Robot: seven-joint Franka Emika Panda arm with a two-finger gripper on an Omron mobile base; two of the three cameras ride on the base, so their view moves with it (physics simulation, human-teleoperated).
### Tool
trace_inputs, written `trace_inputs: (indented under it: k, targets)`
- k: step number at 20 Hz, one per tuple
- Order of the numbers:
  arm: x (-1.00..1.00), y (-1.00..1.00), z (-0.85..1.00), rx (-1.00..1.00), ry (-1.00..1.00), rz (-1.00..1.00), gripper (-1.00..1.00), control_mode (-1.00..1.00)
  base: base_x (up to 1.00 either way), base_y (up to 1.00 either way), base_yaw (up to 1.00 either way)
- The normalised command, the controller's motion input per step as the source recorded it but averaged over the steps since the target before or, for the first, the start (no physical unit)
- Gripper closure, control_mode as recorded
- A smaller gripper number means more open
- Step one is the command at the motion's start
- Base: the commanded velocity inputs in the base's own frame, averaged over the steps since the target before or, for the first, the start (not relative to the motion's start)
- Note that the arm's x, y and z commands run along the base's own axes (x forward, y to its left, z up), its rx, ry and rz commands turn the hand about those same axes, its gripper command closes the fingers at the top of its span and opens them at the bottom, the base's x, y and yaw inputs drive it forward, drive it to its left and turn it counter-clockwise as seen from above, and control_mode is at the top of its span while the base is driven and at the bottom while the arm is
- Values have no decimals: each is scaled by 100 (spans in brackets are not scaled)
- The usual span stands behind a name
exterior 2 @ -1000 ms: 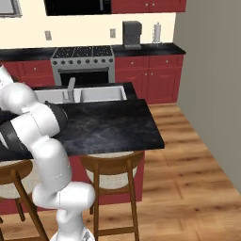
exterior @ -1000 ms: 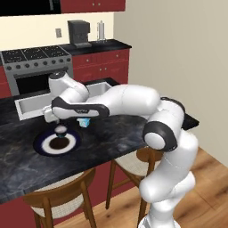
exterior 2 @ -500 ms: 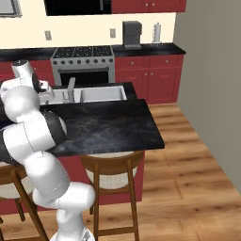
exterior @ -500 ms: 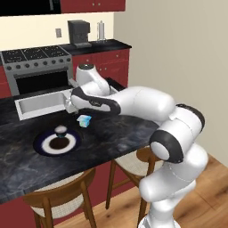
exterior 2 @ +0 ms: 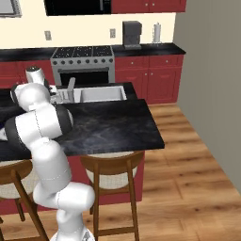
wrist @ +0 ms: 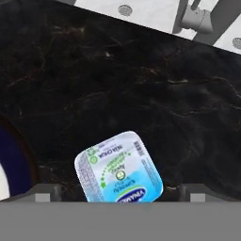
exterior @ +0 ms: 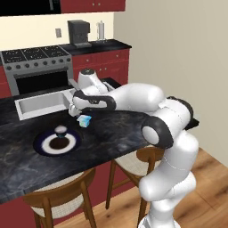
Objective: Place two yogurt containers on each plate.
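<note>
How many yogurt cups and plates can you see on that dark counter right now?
Yogurt cups: 2, one on the navy plate, one beside it under the gripper
Plates: 1, navy
Total: 3

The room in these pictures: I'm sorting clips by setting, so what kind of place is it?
A home kitchen, rendered. A stove stands against the back wall among red cabinets, and a dark island counter holds a sink, with wooden stools beneath.

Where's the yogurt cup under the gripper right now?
In the left base view, the small light-blue yogurt cup sits on the counter, right of the navy plate.
</note>
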Motion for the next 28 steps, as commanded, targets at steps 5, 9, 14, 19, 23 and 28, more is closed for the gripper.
trace_inputs:
  k: [5,9,14,19,23,28]
  targets:
    - [0,7,-29,-7,10,9,-100,-100,0,0,0]
    - [2,0,-27,-7,4,10,-100,-100,0,0,0]
    - [6,0,-27,-5,1,11,-100,-100,0,0,0]
    - [12,0,-20,-6,0,6,-100,-100,0,0,0]
    - [2,0,-17,-4,0,1,-100,-100,0,0,0]
    - [2,0,-4,0,0,0,100,-100,0,0,0]
